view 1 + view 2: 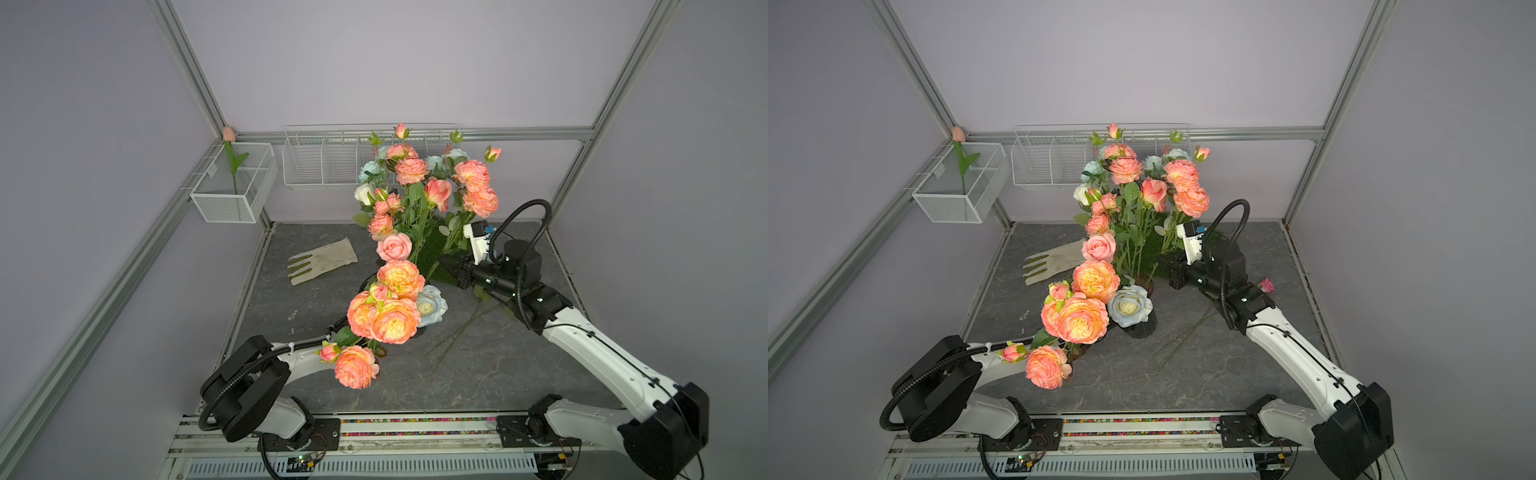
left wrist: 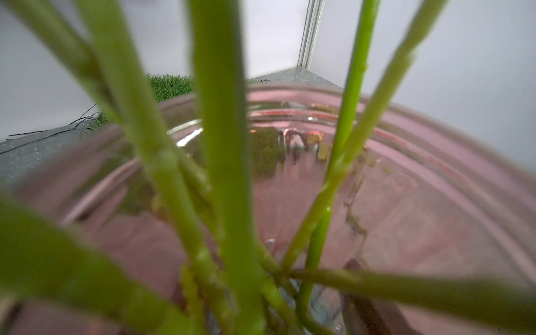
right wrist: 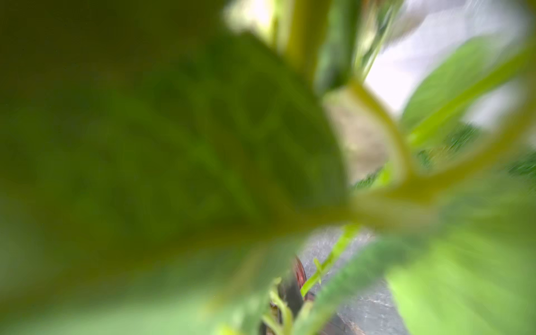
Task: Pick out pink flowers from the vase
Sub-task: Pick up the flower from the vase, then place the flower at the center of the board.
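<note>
I see the vase mid-table, packed with pink flowers leaning near-left and far. My right gripper sits closed among the stems on the far-right side; whether it pinches one I cannot tell. My left gripper hides under the pink flowers, jaws together

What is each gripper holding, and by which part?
The right gripper is shut low among the stems of the pink flowers, near the vase; leaves hide whether one is pinched. The left gripper is hidden under blooms: cannot be told.
</note>
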Controlling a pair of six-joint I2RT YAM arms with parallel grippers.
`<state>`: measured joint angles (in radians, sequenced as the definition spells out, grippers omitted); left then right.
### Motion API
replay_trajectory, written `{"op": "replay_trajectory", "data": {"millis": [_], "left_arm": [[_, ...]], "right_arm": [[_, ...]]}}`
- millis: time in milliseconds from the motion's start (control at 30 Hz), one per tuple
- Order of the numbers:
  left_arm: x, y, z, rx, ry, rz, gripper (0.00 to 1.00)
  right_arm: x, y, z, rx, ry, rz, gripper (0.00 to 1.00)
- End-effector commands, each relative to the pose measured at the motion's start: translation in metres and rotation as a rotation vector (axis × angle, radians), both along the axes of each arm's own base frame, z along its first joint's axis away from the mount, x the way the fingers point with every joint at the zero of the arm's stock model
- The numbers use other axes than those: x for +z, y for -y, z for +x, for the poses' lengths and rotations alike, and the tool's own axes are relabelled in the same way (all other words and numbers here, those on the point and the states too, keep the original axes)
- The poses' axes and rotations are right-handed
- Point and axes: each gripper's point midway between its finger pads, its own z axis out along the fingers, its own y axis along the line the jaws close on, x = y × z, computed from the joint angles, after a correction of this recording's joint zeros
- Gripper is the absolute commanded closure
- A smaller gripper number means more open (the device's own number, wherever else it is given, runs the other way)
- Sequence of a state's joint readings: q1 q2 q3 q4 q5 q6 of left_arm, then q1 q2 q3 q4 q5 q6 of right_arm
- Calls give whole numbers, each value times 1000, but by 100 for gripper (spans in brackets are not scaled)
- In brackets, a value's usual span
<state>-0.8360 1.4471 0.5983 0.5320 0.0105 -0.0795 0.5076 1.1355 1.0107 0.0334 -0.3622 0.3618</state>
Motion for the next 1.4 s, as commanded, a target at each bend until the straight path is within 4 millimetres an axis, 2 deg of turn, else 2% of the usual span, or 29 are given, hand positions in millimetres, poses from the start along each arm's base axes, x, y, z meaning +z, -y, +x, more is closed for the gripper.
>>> {"op": "replay_trajectory", "data": {"millis": [0,167,333,400,500,600,733,800,867,967,1067,1133,1200,1300,1333,1367], "left_arm": [[-69,-26,-13,28,-165,193,100],[-69,-26,-13,26,-164,198,100],[-69,-26,-13,27,-164,199,100],[-69,-26,-13,27,-163,198,100],[-70,-26,-13,27,-163,200,100],[-70,-26,-13,26,-164,200,100],[-69,-25,-13,25,-162,198,100],[-69,-25,-13,23,-162,198,100],[-69,-25,-13,24,-161,198,100],[-68,-24,-13,18,-160,194,100],[-68,-24,-13,17,-157,196,100],[-66,-24,-13,16,-154,192,100],[-66,-25,-14,15,-153,192,100],[-66,-25,-14,13,-153,193,100],[-66,-25,-14,14,-153,190,100],[-66,-24,-14,13,-153,192,100]], "right_arm": [[12,22,-17,-16,36,-12,94],[39,65,-24,-173,106,-71,94],[78,144,-23,-550,196,-191,94],[93,165,-28,-639,230,-195,94],[108,176,-36,-677,261,-173,94],[115,187,-40,-731,272,-156,94],[108,223,-38,-923,232,-210,94],[94,236,-34,-981,174,-227,94],[71,236,-25,-962,76,-214,94],[20,215,-5,-832,-133,-146,94],[-39,169,9,-598,-397,-54,94],[-76,147,15,-494,-556,4,94],[-106,138,23,-463,-648,46,94],[-148,140,42,-503,-736,103,93],[-172,142,45,-534,-785,115,93],[-184,142,50,-546,-803,127,93]]}}
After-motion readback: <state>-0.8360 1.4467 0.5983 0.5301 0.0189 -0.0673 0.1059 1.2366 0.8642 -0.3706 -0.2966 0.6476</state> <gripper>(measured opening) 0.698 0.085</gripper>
